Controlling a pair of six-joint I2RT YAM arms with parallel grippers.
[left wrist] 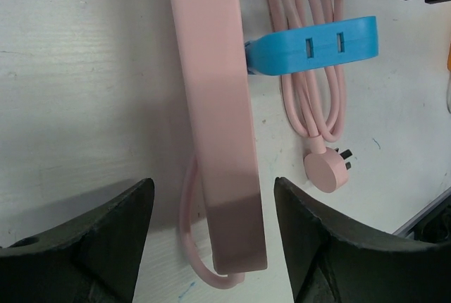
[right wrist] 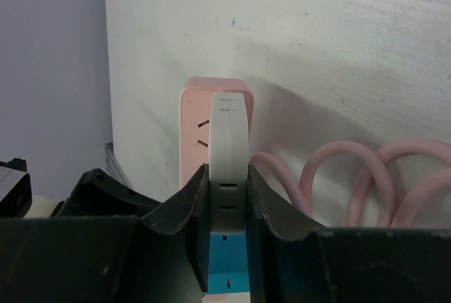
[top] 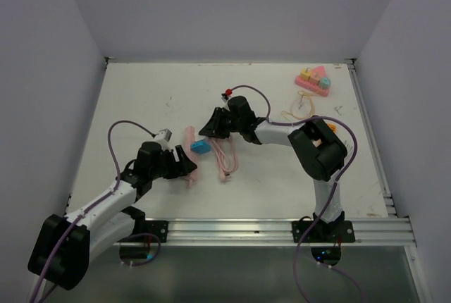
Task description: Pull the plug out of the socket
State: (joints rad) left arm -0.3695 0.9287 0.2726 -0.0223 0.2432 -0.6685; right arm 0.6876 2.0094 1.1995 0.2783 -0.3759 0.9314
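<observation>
From above, the long pink plastic power strip (top: 189, 155) lies mid-table; my left wrist shows my left gripper (left wrist: 211, 197) released astride it, so I should pin it first; only my right wrist shows my right gripper (right wrist: 229, 183) clenched on the flat white plug (right wrist: 231, 134) seated in it, ready to pull straight off.

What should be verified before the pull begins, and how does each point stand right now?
1. Right gripper clamped on the white plug: ok.
2. White plug seated in the pink power strip, not yet out: ok.
3. Left gripper bracing the strip: not ok; its jaws are open astride the strip's end, with gaps on both sides.
4. Blue adapter free of the right fingers: cannot tell.
5. Pink cable slack beside the strip: ok.
</observation>
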